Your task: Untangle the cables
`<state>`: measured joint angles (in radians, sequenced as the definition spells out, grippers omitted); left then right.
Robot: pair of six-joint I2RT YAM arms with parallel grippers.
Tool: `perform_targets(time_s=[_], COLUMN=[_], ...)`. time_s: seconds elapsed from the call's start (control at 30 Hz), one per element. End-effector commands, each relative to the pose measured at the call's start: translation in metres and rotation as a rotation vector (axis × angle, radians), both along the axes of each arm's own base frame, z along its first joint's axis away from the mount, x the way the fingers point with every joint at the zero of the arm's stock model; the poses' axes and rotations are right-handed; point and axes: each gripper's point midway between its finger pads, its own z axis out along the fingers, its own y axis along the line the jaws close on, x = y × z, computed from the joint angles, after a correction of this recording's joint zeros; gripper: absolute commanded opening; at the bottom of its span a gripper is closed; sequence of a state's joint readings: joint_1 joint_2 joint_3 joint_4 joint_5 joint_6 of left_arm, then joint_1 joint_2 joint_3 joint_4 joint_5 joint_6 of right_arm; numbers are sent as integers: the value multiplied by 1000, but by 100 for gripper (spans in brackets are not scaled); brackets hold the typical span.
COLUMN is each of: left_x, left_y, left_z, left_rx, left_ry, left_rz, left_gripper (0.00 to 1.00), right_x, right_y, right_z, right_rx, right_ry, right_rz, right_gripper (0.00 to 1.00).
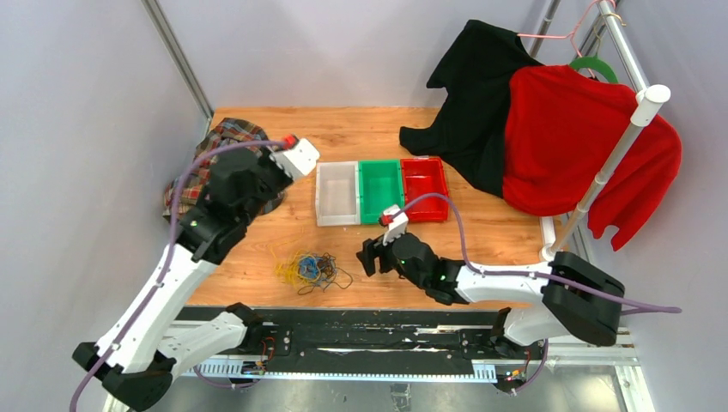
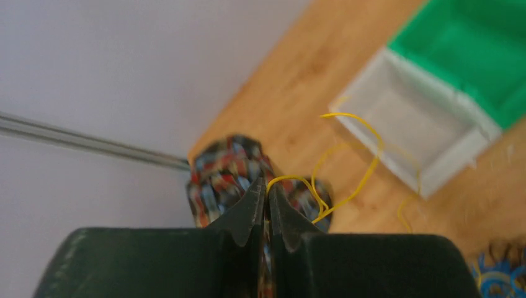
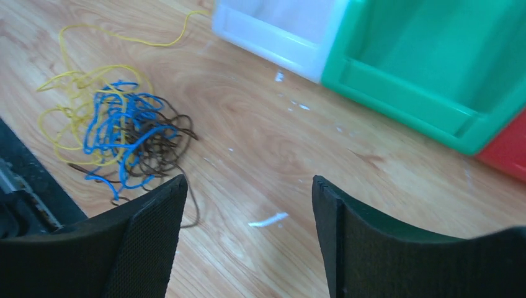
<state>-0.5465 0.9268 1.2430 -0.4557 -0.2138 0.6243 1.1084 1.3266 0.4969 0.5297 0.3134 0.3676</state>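
While desk (image 1: 343, 129) carries everything, three bins are set at its middle, touching in one row: white bin (image 1: 336, 190), green bin (image 1: 380, 187), red bin (image 1: 424, 184). Cables (image 1: 311, 269) are laid outside bins, on desk near front edge: one tangle, three colours counted, yellow, blue, dark. One yellow strand (image 2: 379, 149) is pinched in closed jaws of left gripper (image 2: 268, 189), plaid cloth (image 2: 223, 171) seen beyond. Jaws of right gripper (image 3: 248, 192) are spread wide near tangle, nothing gripped.
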Motion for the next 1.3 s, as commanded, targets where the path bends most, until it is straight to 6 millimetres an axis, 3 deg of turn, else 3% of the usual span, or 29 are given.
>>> perform_targets(time_s=[0.0,0.13,0.33,0.43,0.57,0.63,0.7,0.93,1.07,1.17,1.27], left_x=[-16,-17,-10,-25,-58,-67,-76,-103,-114,-118,-109], left_y=[33,61,96,86,51,39,24,-6,-4,0,-11], left_z=[-94,-166,-202,-224,-253,-261,-270,-299,-310,-323,-327], left_rx=[166,219,207,235,201,200,230,361,437,475,421], left_ry=[252,446,569,664,813,844,870,964,1007,1033,1005], left_rz=[68,103,156,54,-198,-280,-373,-575,-650,-683,-677], left_gripper=[13,19,19,36,63,66,68,67,66,66,66], right_x=[-13,-26,-31,-30,-23,-16,-8,3,1,10,14], right_y=[42,85,119,119,94,75,50,-21,-26,-37,-47], right_z=[6,5,-25,-43,-50,-46,-47,-39,-25,-23,-19], right_rx=[23,43,-17,-63,-77,-75,-78,-105,-75,-143,-161], right_ry=[33,49,115,150,168,163,176,152,134,124,108], right_rz=[134,245,323,321,265,222,167,28,17,-48,-86], right_gripper=[74,75,74,65,35,13,1,1,1,1,1])
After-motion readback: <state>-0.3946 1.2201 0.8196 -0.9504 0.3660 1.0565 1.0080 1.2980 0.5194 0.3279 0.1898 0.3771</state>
